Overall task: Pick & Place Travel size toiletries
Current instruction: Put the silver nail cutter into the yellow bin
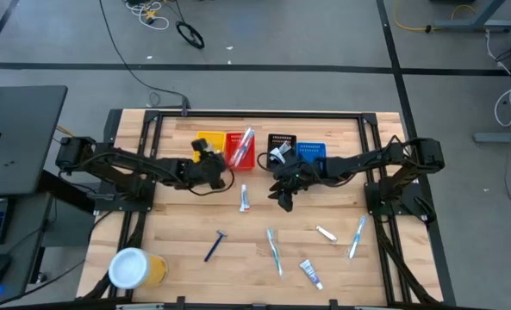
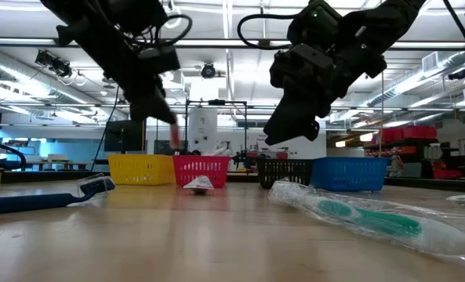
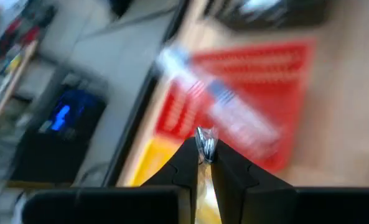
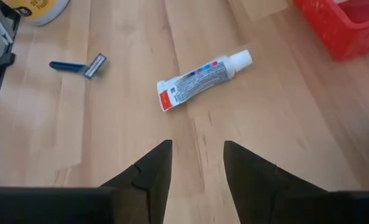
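Partly done: one packet in red bin, item in black bin. Left gripper near frame centre, fingers pinching small silvery packet. Right gripper empty, fingers apart, above tube mid-table. Razor, toothbrushes lower frame, unplaced.

Two dark, matte six-joint arms are showing chunky black housings, with thin black cables looping off their wrists. The left gripper is presenting two black wedge-shaped fingers, and the right gripper is showing two broader tapered black fingers.
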Robot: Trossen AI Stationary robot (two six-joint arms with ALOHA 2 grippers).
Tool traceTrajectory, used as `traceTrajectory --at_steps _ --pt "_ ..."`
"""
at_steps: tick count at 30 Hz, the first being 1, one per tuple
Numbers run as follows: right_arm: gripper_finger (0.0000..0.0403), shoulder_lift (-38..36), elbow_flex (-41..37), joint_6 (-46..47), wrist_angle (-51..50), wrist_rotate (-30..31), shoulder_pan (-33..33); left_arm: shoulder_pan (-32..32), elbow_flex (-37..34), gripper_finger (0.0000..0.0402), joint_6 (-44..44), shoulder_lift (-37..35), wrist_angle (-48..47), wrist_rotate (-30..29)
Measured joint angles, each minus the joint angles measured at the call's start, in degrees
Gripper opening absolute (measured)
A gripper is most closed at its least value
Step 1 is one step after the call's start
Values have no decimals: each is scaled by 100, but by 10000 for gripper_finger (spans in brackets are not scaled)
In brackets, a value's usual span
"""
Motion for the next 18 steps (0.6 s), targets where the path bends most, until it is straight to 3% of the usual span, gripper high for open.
traceTrajectory --at_steps 2,6,11,18 --pt "154 0 0 -17 12 2 12 102 0 41 -482 0 -371 -83" --pt "154 0 0 -65 51 148 12 455 -84 40 -1354 0 -768 503" --pt "154 0 0 -63 137 264 9 893 -283 40 -1490 0 -742 314" --pt "154 0 0 -66 107 121 10 1388 -564 73 -1504 0 -405 495"
